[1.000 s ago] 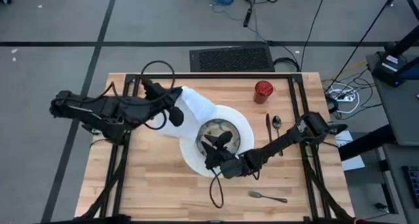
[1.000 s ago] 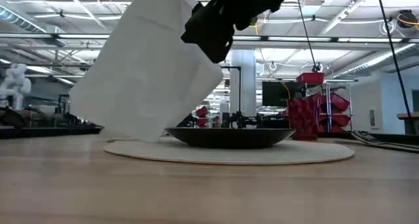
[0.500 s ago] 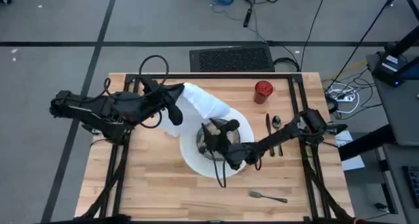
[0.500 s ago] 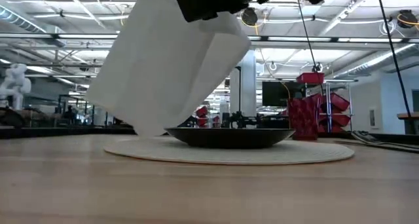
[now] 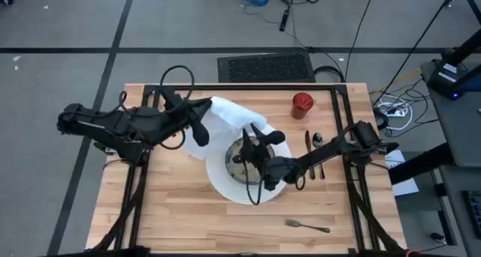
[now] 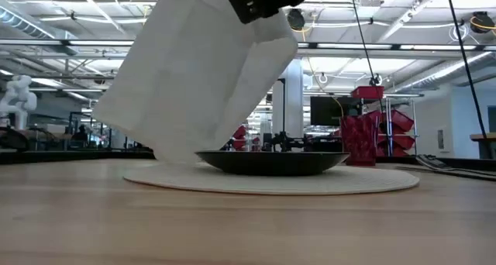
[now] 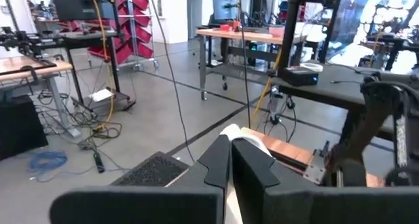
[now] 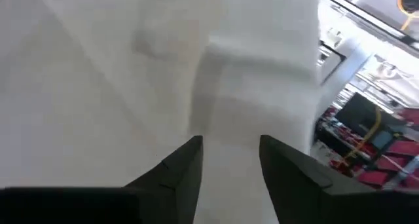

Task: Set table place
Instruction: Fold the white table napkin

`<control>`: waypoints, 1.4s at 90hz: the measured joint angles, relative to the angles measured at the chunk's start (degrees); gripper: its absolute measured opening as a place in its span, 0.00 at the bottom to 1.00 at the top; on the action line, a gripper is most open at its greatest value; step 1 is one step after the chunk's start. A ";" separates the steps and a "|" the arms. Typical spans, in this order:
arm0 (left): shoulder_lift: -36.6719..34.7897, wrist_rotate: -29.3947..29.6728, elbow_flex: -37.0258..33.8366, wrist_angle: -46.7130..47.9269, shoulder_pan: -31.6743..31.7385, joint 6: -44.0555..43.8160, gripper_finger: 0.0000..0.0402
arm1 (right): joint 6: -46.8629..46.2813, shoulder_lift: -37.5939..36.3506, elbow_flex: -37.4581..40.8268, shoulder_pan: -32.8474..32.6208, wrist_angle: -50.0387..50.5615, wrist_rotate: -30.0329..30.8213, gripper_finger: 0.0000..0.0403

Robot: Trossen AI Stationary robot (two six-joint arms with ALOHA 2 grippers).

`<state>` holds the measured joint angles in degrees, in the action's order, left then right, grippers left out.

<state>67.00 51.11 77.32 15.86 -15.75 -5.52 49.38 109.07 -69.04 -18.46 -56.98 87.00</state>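
While the surface [image 5: 180, 212] carries the plate [image 5: 225, 183] and bowl [image 5: 242, 148], the napkin [image 5: 225, 122] hangs lifted over them, likely for laying beside the plate. The left gripper [image 5: 204, 131] has its fingers [image 7: 252, 168] closed on the cloth's edge; the right gripper [image 5: 257, 134] reaches toward its far end, fingers [image 8: 180, 168] parted and gripping nothing.

Table [image 5: 173, 219]: pale butcher-block planks, black frame rails crossing it.

Plate [image 5: 225, 183]: large, round, white, sitting flat near table centre. Grey-green speckled bowl [image 5: 242, 153] is resting on it, upright; reads as a dark shallow dish in the low view [image 6: 271, 163].

Napkin [image 5: 229, 122]: white cloth, hanging lifted off the table, draping from far-left of the plate toward the bowl; its lower edge is reaching the plate rim in the low view [image 6: 194, 71].

Red cup [image 5: 302, 104]: standing upright near the far edge, right of the napkin.

Knife [image 5: 307, 146] and spoon [image 5: 318, 142]: lying side by side just right of the plate.

Fork [image 5: 307, 226]: lying alone near the front edge, well apart from the plate.
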 joint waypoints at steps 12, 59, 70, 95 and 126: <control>0.00 0.00 0.00 0.11 -1.06 0.01 0.00 | -0.35 -0.12 -0.02 -0.58 -0.36 0.73 0.28; 0.02 -0.13 0.00 0.15 -1.15 1.84 0.00 | -11.23 -0.12 0.00 -5.63 4.57 -24.33 0.44; 0.04 -1.19 0.00 0.13 -1.15 1.57 0.00 | -8.61 -0.12 0.01 -5.68 4.65 -28.87 0.50; 1.41 -1.33 -0.02 0.09 -1.07 1.53 0.00 | 3.12 0.08 -0.57 -1.90 -4.70 -28.76 0.50; 3.06 -1.03 -0.04 -4.27 3.22 1.49 0.00 | -10.06 0.45 -1.64 -2.93 23.07 -19.28 0.49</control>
<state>70.07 50.09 77.28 11.59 -12.53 -4.03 39.31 109.51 -70.67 -21.39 -33.90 67.73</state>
